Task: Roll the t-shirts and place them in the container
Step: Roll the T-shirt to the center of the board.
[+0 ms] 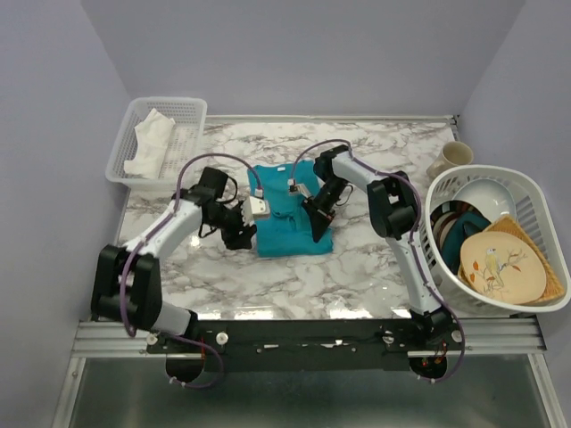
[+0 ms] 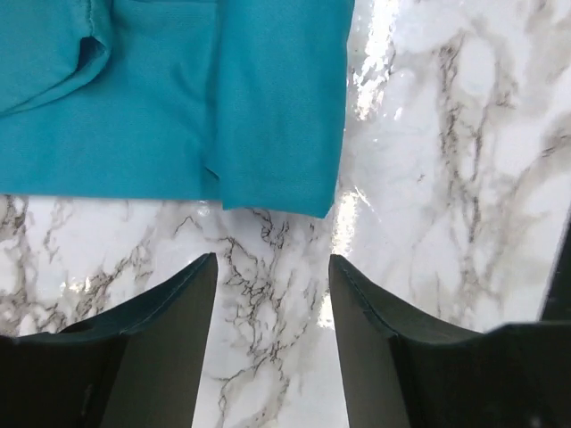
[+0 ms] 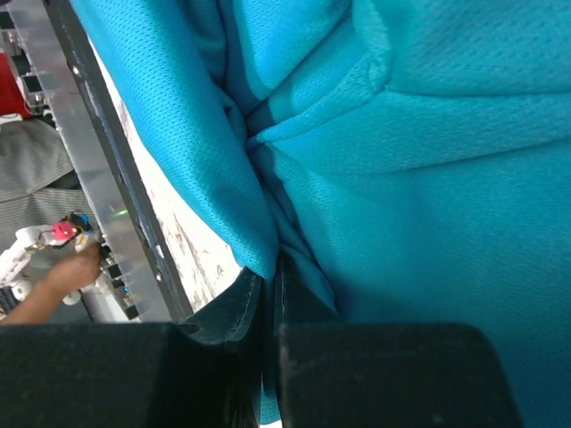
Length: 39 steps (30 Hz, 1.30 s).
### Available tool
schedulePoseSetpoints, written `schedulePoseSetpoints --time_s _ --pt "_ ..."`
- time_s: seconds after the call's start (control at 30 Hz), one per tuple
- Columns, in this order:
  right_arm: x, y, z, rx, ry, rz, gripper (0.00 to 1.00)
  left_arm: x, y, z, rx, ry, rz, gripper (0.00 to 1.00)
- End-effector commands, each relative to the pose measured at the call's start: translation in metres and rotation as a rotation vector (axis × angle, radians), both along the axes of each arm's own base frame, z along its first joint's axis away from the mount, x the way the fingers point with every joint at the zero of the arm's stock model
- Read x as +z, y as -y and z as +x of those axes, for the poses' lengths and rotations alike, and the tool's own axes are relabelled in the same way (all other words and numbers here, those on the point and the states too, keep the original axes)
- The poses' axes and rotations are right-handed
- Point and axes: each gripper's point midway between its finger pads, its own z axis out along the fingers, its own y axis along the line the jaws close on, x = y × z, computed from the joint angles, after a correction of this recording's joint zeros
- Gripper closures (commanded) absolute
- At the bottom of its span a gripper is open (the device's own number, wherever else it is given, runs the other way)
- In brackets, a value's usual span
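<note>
A teal-blue t-shirt (image 1: 287,223) lies folded into a narrow strip on the marble table, between the two arms. My left gripper (image 1: 246,234) hovers at the shirt's left edge. In the left wrist view it (image 2: 272,263) is open over bare marble with nothing between its fingers, and the t-shirt's (image 2: 178,98) hem lies just beyond the tips. My right gripper (image 1: 319,228) is on the shirt's right side. In the right wrist view it (image 3: 270,276) is shut on a pinched fold of the t-shirt (image 3: 428,178), with the fabric bunched and lifted around the jaws.
A white mesh basket (image 1: 193,109) holding a white cloth (image 1: 153,143) stands at the back left. At the right sits a large white basket (image 1: 535,192) of plates and bowls, with a cream mug (image 1: 453,159) behind it. A metal rail (image 1: 303,332) runs along the near edge.
</note>
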Motion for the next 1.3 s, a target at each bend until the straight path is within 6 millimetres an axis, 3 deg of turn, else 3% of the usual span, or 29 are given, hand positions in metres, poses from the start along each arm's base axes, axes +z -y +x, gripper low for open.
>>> schedulePoseSetpoints --time_s 0.0,0.03,0.07,0.2,0.33,0.43,0.47,0.53,0.57,0.73,0.97,1.13,1.2,1.23,1.27 --pt "-0.048 0.037 -0.013 0.117 -0.023 -0.258 0.86 0.011 0.017 0.016 -0.037 0.505 0.055 0.36" --pt "-0.051 0.037 -0.014 0.121 -0.026 -0.27 0.85 0.002 0.019 0.014 -0.042 0.59 0.04 0.35" --pt "-0.052 0.038 -0.014 0.121 -0.027 -0.278 0.85 0.017 0.02 0.015 -0.031 0.702 0.029 0.34" --pt "-0.052 0.038 -0.015 0.126 -0.026 -0.279 0.85 0.024 0.042 -0.002 -0.092 0.905 -0.042 0.31" --pt "-0.052 0.038 -0.015 0.123 -0.026 -0.279 0.85 0.005 0.057 -0.029 -0.21 0.968 -0.049 0.31" --pt "-0.051 0.038 -0.015 0.124 -0.027 -0.276 0.85 -0.011 0.064 -0.037 -0.27 1.014 -0.002 0.31" --pt "-0.051 0.038 -0.015 0.124 -0.027 -0.276 0.85 -0.023 0.064 -0.037 -0.287 0.997 0.034 0.31" --pt "-0.051 0.038 -0.015 0.125 -0.027 -0.275 0.85 -0.027 0.064 -0.028 -0.251 1.026 0.083 0.31" --pt "-0.051 0.037 -0.015 0.126 -0.027 -0.273 0.85 -0.042 0.064 -0.029 -0.275 1.003 0.124 0.31" --pt "-0.052 0.037 -0.015 0.124 -0.027 -0.276 0.85 -0.06 0.058 -0.011 -0.251 1.045 0.248 0.34" --pt "-0.052 0.038 -0.015 0.129 -0.026 -0.273 0.85 -0.086 0.044 -0.012 -0.255 0.962 0.347 0.47" --pt "-0.051 0.037 -0.015 0.127 -0.024 -0.272 0.83 -0.102 0.046 -0.029 -0.296 0.732 0.374 0.69" --pt "-0.051 0.037 -0.014 0.125 -0.023 -0.269 0.74 -0.111 0.048 -0.039 -0.307 0.608 0.362 0.72" --pt "-0.05 0.036 -0.014 0.128 -0.018 -0.265 0.71 -0.107 0.059 -0.045 -0.324 0.531 0.318 0.78" --pt "-0.048 0.038 -0.014 0.135 -0.012 -0.259 0.6 -0.11 0.056 -0.045 -0.321 0.49 0.325 0.81"
